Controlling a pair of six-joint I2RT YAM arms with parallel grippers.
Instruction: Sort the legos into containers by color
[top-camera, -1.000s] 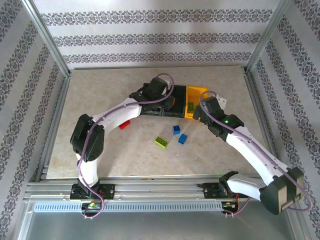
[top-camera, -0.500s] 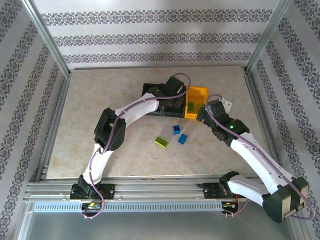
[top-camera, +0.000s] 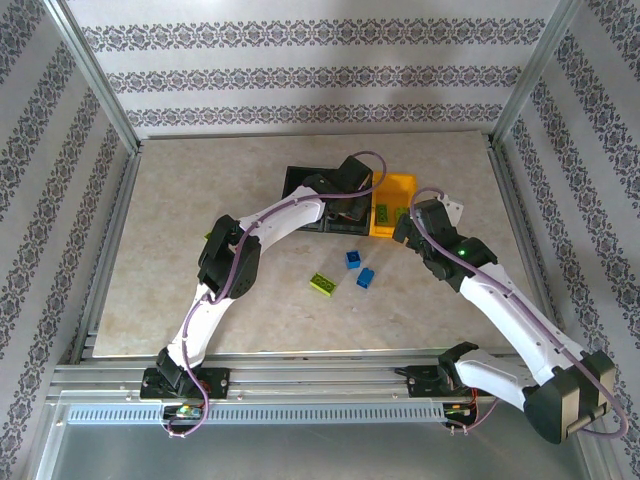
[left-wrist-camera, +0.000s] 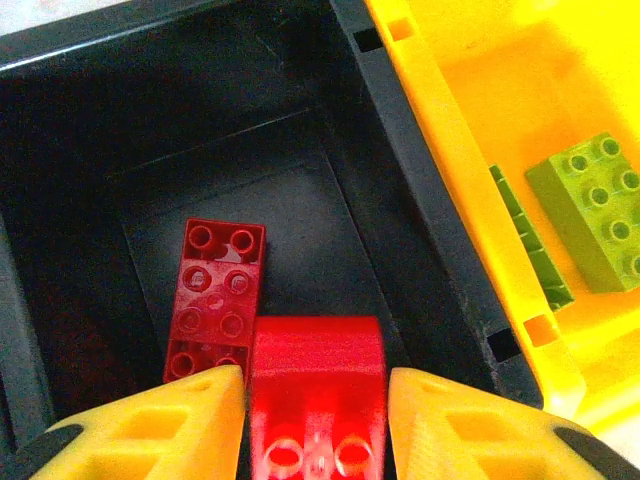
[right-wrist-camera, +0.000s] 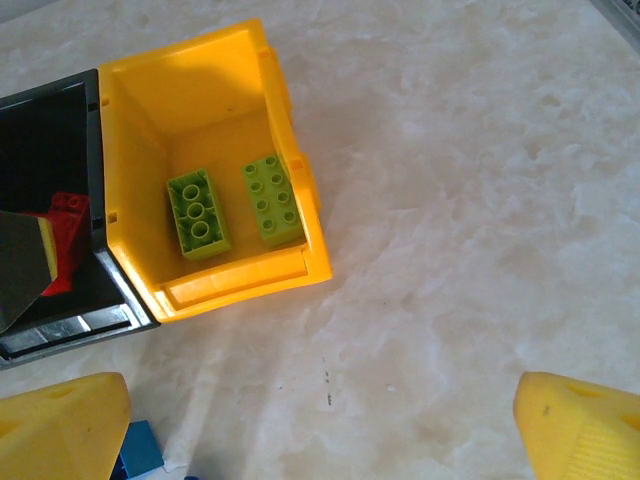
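Arms both stretched out to the bin row (top-camera: 300, 181).
Overhead: left gripper (top-camera: 352, 197) above it; lime brick (top-camera: 322, 284) and two blue bricks (top-camera: 353, 259) (top-camera: 366, 278) loose on the worktop (top-camera: 180, 180). Left wrist: jaws hug a red brick (left-wrist-camera: 318, 350) over the black bin (left-wrist-camera: 430, 270), grip unclear. Right wrist: right gripper (right-wrist-camera: 320, 430) gaping, empty, near the yellow bin (right-wrist-camera: 200, 70).

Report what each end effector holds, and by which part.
Left end effector: red brick between the fingers, by its side faces; grip uncertain. Right end effector: open, holding nothing.
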